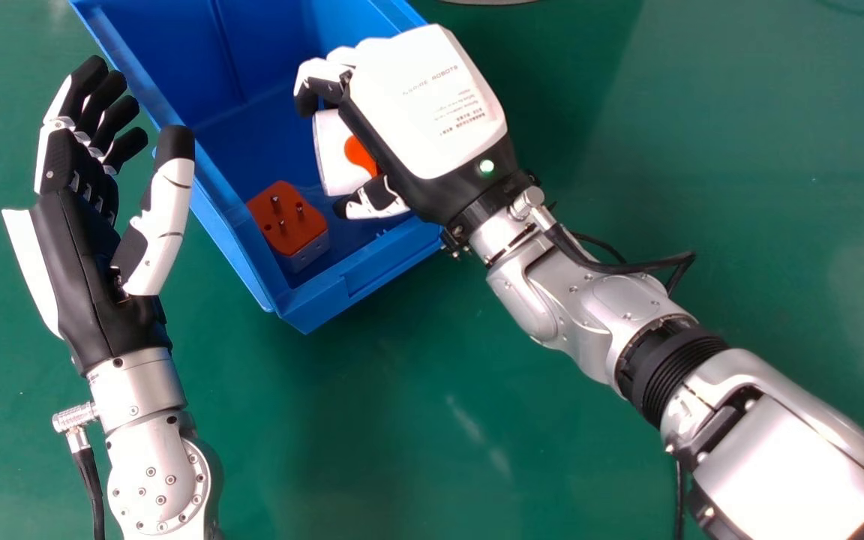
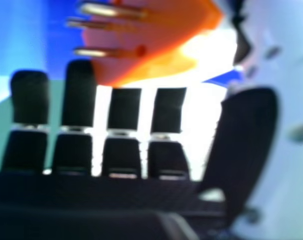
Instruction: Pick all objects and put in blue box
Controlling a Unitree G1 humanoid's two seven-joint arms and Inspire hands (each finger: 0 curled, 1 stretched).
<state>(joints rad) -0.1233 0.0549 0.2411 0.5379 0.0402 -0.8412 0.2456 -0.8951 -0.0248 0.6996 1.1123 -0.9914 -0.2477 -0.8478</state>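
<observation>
An open-topped blue plastic box (image 1: 387, 271) sits on the green tabletop (image 1: 289, 435) at eleven o'clock in the head view. Inside, near its six o'clock corner, lies an orange-and-white plug adapter (image 1: 293, 238) with metal pins facing up. Over the box's four o'clock side, the right hand (image 1: 428, 105) has fingers and thumb clamped on a white hard-shelled object with an orange patch (image 1: 336, 165). Outside, at nine o'clock, the left hand (image 1: 76, 247) has its fingers and thumb apart.
</observation>
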